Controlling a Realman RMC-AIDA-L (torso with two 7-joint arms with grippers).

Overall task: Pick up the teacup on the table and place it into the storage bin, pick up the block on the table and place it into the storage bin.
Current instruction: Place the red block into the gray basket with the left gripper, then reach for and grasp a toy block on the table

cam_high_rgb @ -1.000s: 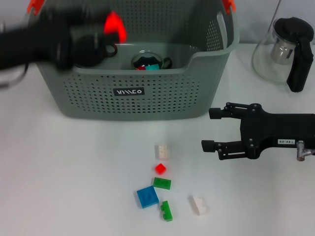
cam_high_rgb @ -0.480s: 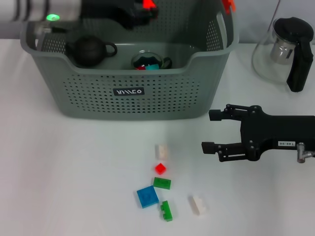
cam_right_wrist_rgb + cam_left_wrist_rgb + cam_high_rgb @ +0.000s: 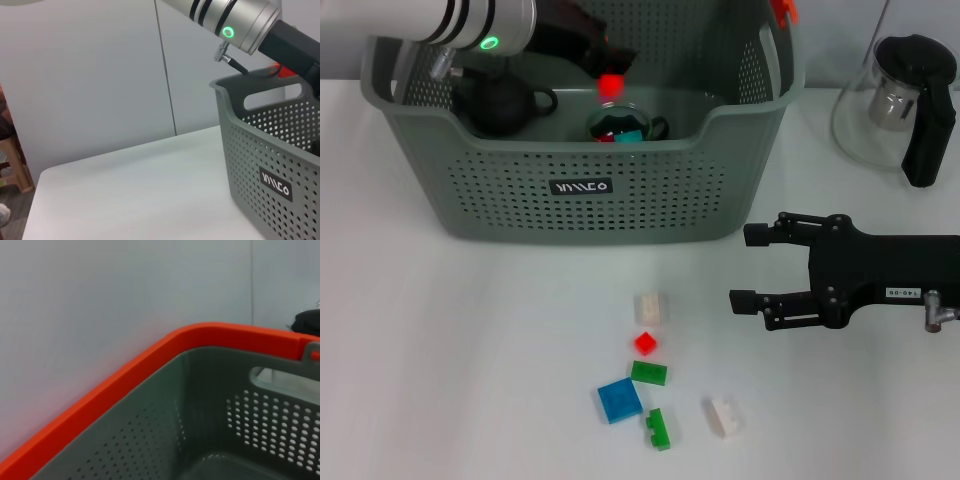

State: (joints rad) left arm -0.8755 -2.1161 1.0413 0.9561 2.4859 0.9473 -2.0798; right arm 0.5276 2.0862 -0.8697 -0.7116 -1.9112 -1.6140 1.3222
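The grey-green storage bin stands at the back of the table, and my left gripper hangs over its inside. A small red block shows just under its tip, above a glass teacup that sits in the bin with a red and a teal block in it. Whether the red block is held or falling I cannot tell. The left wrist view shows only the bin's orange rim and its perforated wall. My right gripper is open and empty, low over the table, right of the loose blocks.
A black teapot lies in the bin's left part. Loose on the table in front lie a cream block, a small red block, two green ones, a blue one and a white one. A glass kettle stands back right.
My left arm has swung right over the bin. The red block went from the bin's far rim down to just above the teacup. The right arm has not moved.
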